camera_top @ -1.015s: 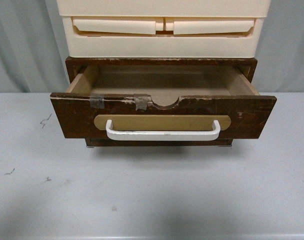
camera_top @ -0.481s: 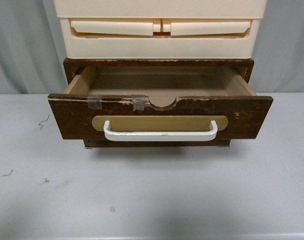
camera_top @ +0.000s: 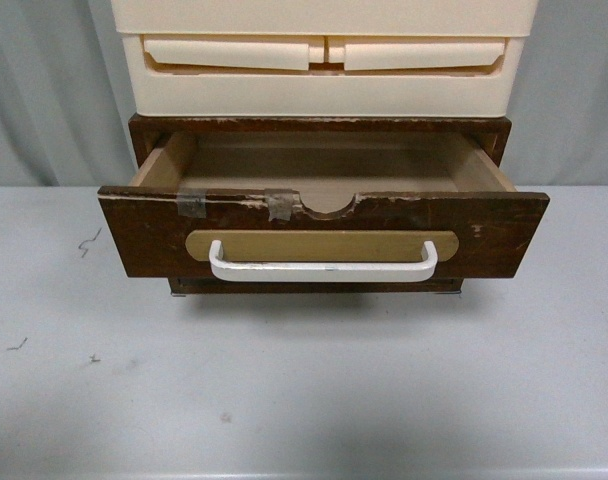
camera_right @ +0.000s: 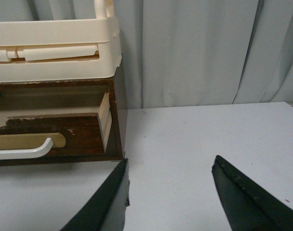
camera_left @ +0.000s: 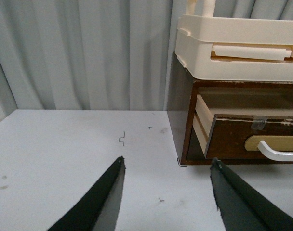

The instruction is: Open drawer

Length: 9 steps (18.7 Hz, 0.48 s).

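Standing pulled out, the drawer (camera_top: 323, 236) lies apart from each spread gripper (camera_left: 166, 185).

The pulled-out drawer (camera_top: 322, 235) juts over the tabletop (camera_top: 304, 390), blocking the middle; bare tabletop lies open in front and on both sides, and cream plastic drawers (camera_top: 324, 60) cap the cabinet above

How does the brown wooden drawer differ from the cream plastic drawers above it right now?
The wooden drawer is dark brown with worn edges and grey tape bits; the cream plastic drawers look clean and pale. The wooden drawer is pulled out, its inside showing empty; the cream plastic drawers sit flush. The wooden drawer has a white bar handle on a tan plate; the cream plastic drawers have moulded flap grips. Both are wide and stacked in one unit.
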Available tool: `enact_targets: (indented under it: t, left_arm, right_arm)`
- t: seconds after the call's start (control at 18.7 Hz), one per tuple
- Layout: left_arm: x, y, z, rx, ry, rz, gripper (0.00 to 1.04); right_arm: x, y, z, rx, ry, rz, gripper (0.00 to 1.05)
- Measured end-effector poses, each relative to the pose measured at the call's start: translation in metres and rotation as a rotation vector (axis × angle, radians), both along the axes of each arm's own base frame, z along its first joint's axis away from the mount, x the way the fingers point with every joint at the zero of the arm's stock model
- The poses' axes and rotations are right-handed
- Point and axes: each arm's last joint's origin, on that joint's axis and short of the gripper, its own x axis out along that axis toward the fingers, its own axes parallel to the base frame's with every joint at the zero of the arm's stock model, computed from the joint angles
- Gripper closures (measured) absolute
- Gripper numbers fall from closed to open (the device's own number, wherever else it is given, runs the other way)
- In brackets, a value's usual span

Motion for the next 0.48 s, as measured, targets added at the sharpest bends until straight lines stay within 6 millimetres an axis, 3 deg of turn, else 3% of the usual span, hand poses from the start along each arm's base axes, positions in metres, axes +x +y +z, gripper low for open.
enact_targets:
  t: [0.21, 0.48]
  left_arm:
    - [0.0, 0.0, 0.0, 0.0, 0.0, 0.0, 0.06]
    - [0.0, 0.0, 0.0, 0.0, 0.0, 0.0, 0.07]
  right_arm:
    - [0.0, 0.0, 0.0001, 0.0, 0.0, 0.0, 0.07]
    - [0.0, 0.0, 0.0, 0.0, 0.0, 0.0, 0.06]
